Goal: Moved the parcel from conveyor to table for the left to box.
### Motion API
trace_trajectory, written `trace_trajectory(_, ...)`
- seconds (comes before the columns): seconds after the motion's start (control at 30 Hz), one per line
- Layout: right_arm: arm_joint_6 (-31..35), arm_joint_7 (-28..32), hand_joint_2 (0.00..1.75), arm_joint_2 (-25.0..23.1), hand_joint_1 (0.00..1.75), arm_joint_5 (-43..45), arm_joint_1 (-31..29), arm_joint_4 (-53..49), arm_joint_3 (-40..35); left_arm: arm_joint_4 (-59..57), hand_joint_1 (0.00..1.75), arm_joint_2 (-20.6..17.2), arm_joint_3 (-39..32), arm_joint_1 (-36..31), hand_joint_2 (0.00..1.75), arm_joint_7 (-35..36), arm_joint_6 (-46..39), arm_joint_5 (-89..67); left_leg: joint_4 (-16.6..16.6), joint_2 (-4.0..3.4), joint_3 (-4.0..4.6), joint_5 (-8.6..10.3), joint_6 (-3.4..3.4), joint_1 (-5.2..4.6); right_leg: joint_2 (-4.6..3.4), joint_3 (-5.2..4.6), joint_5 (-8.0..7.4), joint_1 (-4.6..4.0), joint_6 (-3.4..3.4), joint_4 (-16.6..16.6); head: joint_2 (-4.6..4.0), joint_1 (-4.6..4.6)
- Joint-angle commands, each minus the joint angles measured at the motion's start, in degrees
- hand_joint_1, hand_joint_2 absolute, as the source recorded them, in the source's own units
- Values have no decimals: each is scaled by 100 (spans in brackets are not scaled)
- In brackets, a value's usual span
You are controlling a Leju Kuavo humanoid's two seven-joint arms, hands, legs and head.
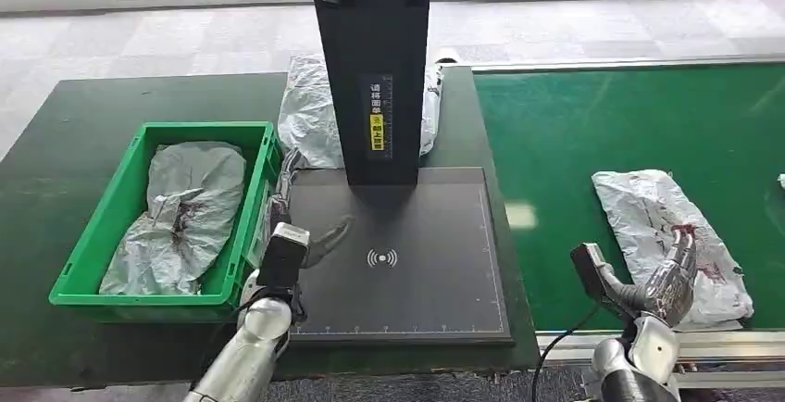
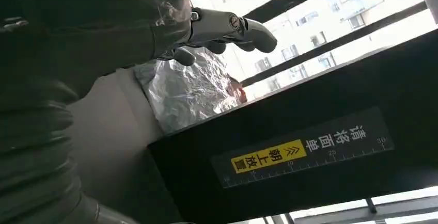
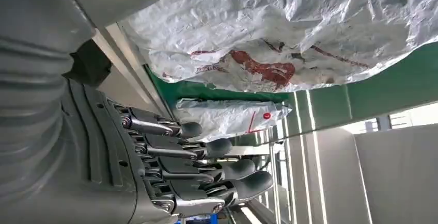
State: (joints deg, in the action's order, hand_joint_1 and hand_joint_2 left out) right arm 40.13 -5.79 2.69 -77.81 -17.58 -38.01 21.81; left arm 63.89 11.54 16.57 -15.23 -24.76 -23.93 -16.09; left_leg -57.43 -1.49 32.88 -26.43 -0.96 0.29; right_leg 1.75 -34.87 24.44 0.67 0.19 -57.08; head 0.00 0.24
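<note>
A crumpled white parcel with red marks lies on the green conveyor; it also appears in the right wrist view as the parcel. My right hand hovers at the parcel's near edge, fingers spread and holding nothing. My left hand is over the left edge of the black scan pad, beside the green box, with its fingers extended and empty. The box holds a silver parcel.
A black scanner post rises at the back of the pad, and another silver parcel lies behind it on the dark table. A further white parcel lies farther along the conveyor. The conveyor's metal rail runs along the front.
</note>
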Motion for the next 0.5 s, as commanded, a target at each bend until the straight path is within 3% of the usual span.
trace_trajectory(0.03,-13,7,175,104,0,30,-315,532,10,-368,0,-67,157,-247,175,13,12,-1,3,8,-11,-2,2,1,-16,11,0,0,-1,5,0,0)
trace_trajectory(0.5,-173,-114,175,153,0,49,-539,995,-36,-436,0,-36,146,-324,175,-3,-36,-8,4,7,-12,-1,2,3,-17,12,-2,-1,-2,7,0,0)
